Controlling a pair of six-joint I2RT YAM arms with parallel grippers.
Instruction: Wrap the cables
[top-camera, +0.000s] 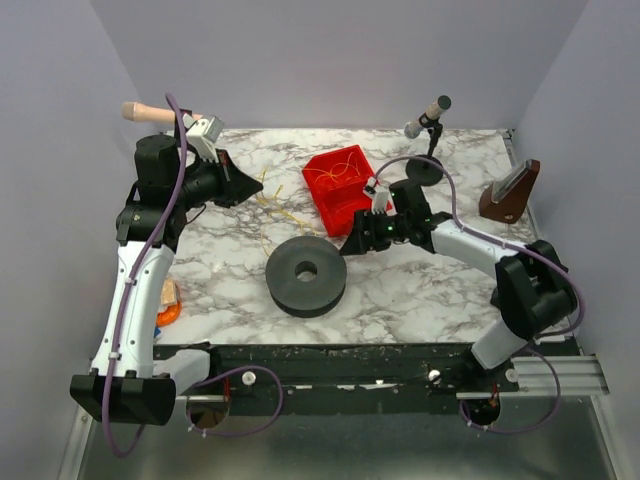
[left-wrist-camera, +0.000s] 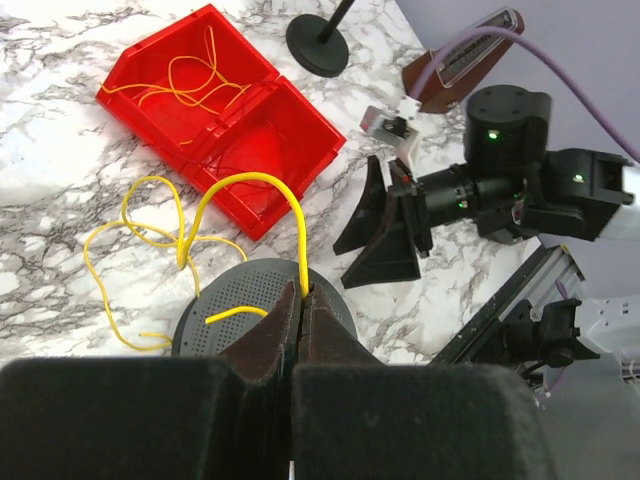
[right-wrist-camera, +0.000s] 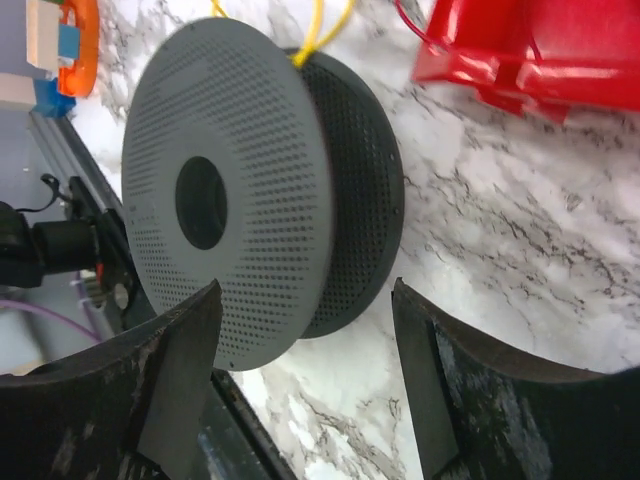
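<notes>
A marble-patterned tabletop (top-camera: 420, 290) seen from above, with two robot arms mounted at its near edge. The left hand (left-wrist-camera: 300, 300) is raised over the far left of the tabletop, its two black fingers pressed together and pinching a yellow cable (left-wrist-camera: 245, 182) at their tips. From that grip the cable arches up, drops, and trails away in loose loops lying on the marble to the left of a red bin (top-camera: 330, 205). More thin cables in the bin (left-wrist-camera: 185, 80) lie curled in its far compartment. A grey spool (top-camera: 307, 275) with perforated faces and a round centre hole lies flat near the middle of the tabletop, nearer than the bin. The right hand (top-camera: 352, 245) is low, just to the right of the spool and close to the bin's near corner; its fingers stand wide apart, holding nothing, and from its own camera they frame the spool without touching it. A microphone stand (top-camera: 428, 150) is at the far right, a brown wedge-shaped holder (top-camera: 508, 195) further right, and an orange object (top-camera: 168, 305) sits at the left edge.
</notes>
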